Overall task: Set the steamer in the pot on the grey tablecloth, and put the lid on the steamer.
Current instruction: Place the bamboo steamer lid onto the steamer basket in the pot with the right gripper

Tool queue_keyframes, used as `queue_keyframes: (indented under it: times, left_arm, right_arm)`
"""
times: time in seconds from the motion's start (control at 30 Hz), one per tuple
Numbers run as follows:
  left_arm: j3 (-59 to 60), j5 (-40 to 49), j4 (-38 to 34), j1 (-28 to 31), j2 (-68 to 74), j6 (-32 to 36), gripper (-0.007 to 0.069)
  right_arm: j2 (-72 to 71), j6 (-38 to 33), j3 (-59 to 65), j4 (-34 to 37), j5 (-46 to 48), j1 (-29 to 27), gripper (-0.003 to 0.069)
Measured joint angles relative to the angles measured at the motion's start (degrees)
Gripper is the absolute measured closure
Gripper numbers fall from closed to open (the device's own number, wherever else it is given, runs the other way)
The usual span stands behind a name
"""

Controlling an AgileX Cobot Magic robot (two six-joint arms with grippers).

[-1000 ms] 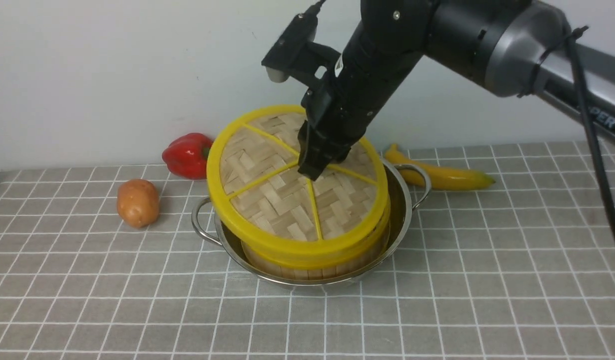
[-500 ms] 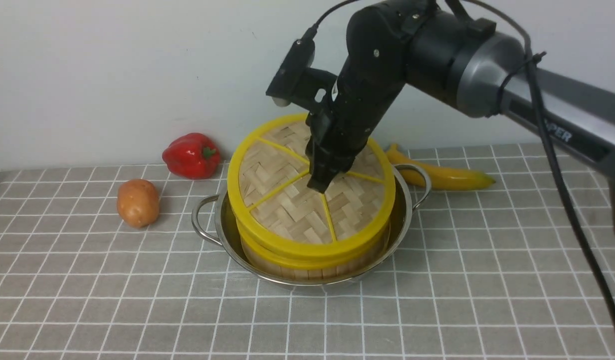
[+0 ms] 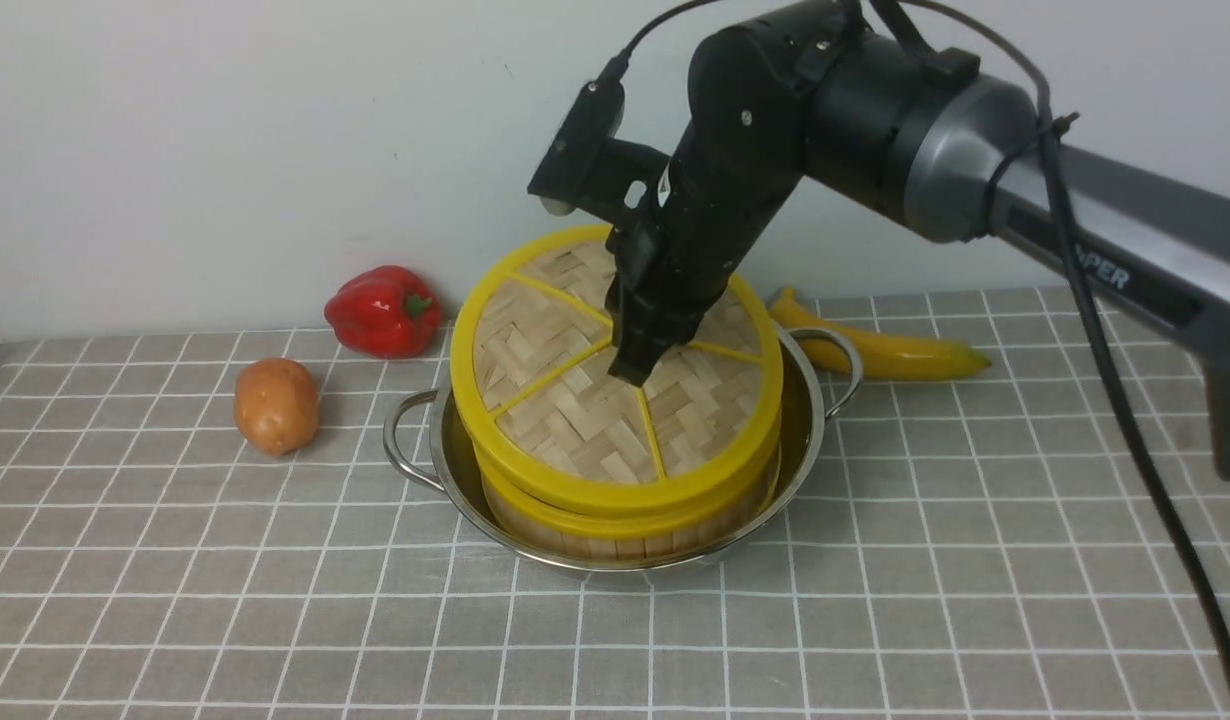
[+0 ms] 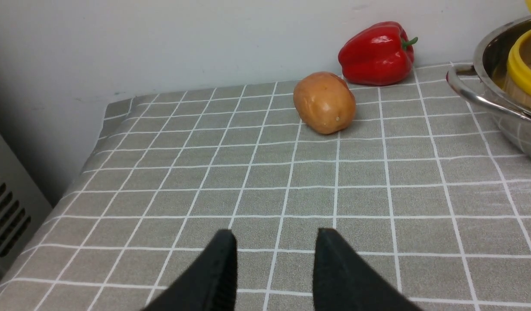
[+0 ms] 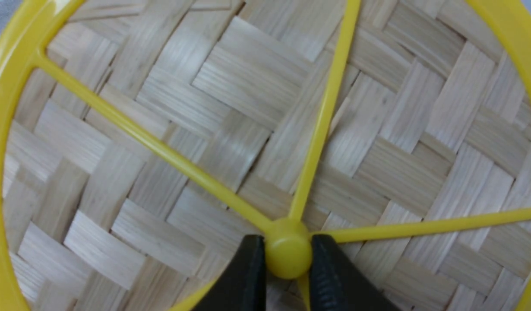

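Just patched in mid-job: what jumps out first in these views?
The right gripper pinches the central hub of the yellow-rimmed lid, which sits slightly tilted on the steamer inside the pot at mid-cloth. A red bell pepper and a potato lie to its left, a banana behind-right.

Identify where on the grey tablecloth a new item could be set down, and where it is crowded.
Free: the near tablecloth in front of the pot, and the stretch right of it, nearer than the banana. Crowded: the back strip by the wall, with potato, red pepper and banana.
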Motion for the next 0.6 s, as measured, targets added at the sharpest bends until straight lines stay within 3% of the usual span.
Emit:
queue_keyframes:
  times: [0.6]
  left_arm:
    - [0.0,0.0,0.0,0.0,0.0,0.0,0.0382]
  right_arm:
    - [0.0,0.0,0.0,0.05,0.94,0.0,0.0515]
